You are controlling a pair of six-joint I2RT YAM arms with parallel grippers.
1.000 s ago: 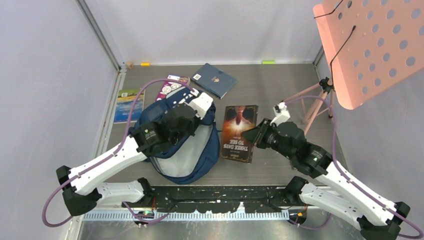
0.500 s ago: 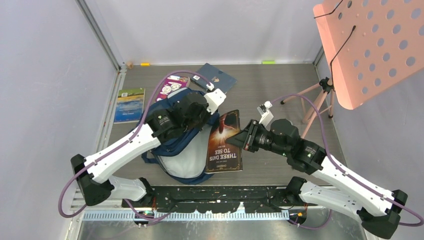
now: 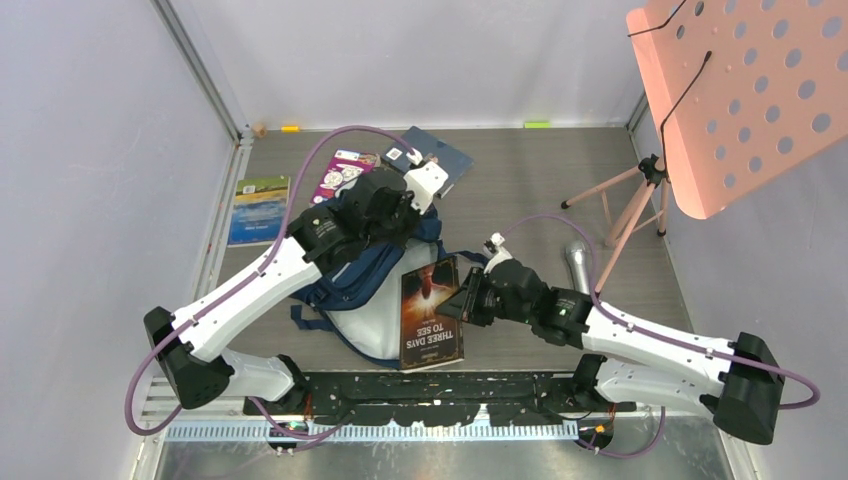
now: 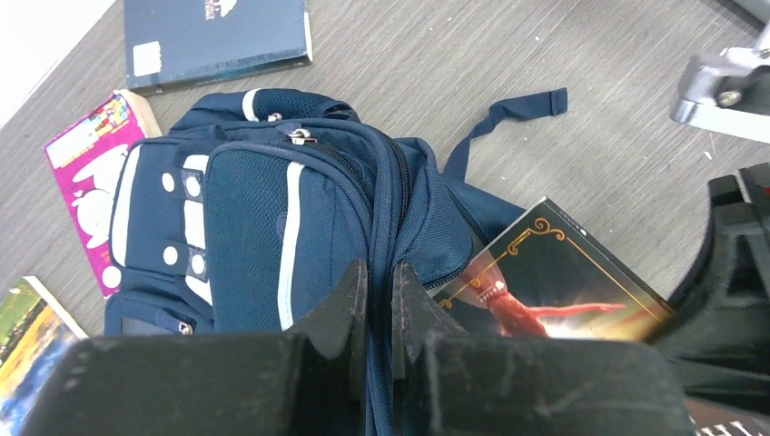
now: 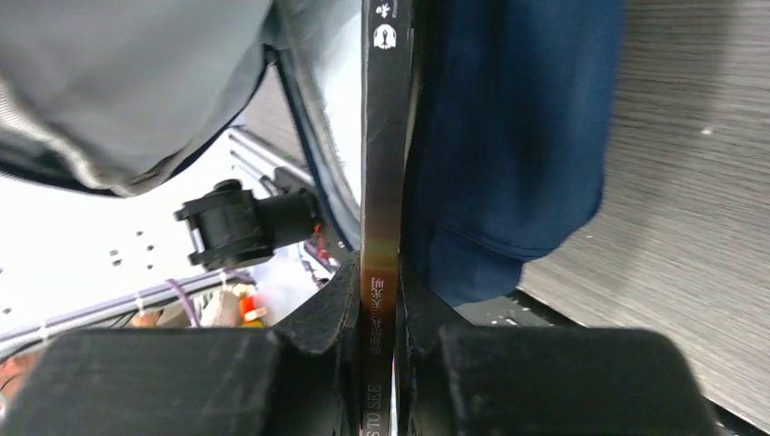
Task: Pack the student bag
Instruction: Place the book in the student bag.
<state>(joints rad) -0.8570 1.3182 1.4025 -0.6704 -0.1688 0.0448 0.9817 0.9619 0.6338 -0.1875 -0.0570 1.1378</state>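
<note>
**Gripping Book and Bag, One in Each Gripper**

Clamping the right gripper [image 3: 468, 300], nearest the arm bases, onto a dark rectangular book [image 3: 430, 320] bearing a glowing red-orange figure and the title THREE DAYS TO SEE. Pinching its thin edge tightly between both fingers [image 5: 338, 304] in the right wrist view, with grey fabric to one side of the book and navy fabric to the other. Holding the book tilted, its left side lying against the bag's pale grey panel.

Resting the large navy blue fabric student bag [image 3: 348, 282], with pale stripes and white patches, on the grey wood-grain table [image 3: 520, 190], left of centre and under the left arm. Squeezing a ridge of the bag's navy fabric beside a zipper line between the nearly closed fingers of the left gripper [image 4: 379, 272].

Passing a silver metal cylinder [image 3: 578, 266] lying on the table just behind the right arm, near the feet of a pink tripod [image 3: 628, 205].

Reaching, farther back, a magenta booklet [image 3: 338, 172] just beside the bag's top, a dark blue book [image 3: 450, 160] partly hidden by the left wrist, and a green and yellow book [image 3: 258, 208] lying apart near the left wall.

Ending at a pink perforated board [image 3: 740, 90] tilting at the upper right.
</note>
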